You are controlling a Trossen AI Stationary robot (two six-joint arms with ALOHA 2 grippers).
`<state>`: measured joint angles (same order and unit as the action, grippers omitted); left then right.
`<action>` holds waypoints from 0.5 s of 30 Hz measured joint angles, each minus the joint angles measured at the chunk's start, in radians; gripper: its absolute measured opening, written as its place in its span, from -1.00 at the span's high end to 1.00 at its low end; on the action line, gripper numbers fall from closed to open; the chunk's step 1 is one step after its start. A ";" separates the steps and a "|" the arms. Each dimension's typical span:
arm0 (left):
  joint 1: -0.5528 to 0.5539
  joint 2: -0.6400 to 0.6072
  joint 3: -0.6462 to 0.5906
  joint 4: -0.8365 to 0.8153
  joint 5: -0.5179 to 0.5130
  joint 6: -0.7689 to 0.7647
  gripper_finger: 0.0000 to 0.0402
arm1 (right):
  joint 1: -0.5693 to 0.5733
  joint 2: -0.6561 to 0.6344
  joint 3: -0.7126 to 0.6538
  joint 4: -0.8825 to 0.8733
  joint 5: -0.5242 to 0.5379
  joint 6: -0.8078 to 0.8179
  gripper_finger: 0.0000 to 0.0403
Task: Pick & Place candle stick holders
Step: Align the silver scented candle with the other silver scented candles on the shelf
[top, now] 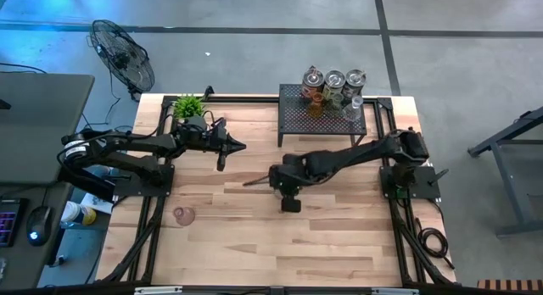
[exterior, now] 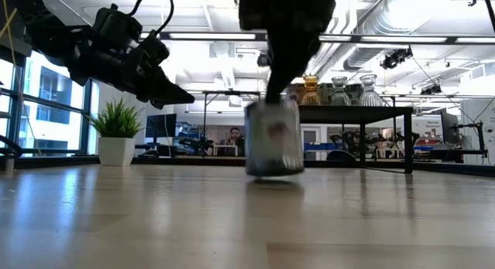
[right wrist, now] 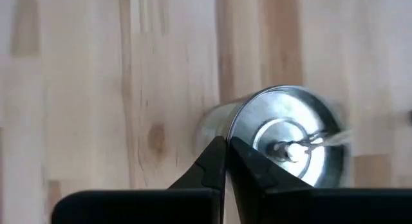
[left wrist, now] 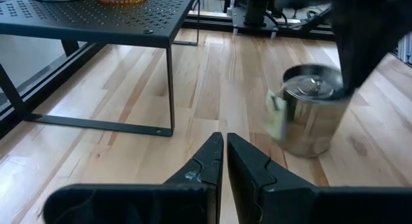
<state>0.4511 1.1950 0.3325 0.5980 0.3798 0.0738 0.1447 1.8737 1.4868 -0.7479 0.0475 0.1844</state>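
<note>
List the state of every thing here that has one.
silver holder: slightly tilted, just above the table
right tool: shut, apparently pinching silver holder rim
left tool: shut, empty, raised
pink holder: alone on table
other holders: upright on the rack

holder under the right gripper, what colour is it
Silvery, shiny holder; clearest in the right wrist view.

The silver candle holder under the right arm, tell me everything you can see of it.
The silver candle holder is a shiny cylindrical cup, metallic-looking, with a small central fitting inside. It hangs slightly tilted just above the wooden table near the middle, in front of the black rack. The right gripper, fingers pressed together, holds it by its rim.
</note>
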 joint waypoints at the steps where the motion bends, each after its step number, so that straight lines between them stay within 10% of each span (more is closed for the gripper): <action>1: 0.000 0.000 0.000 0.000 0.000 0.000 0.91 | -0.006 -0.016 0.000 0.004 -0.002 0.002 0.96; 15: 0.000 0.000 0.000 0.001 0.001 0.000 0.91 | -0.054 -0.131 0.004 0.020 0.006 0.052 0.99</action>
<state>0.4515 1.1950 0.3325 0.5987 0.3809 0.0738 0.0906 1.7423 1.4904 -0.7282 0.0534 0.2364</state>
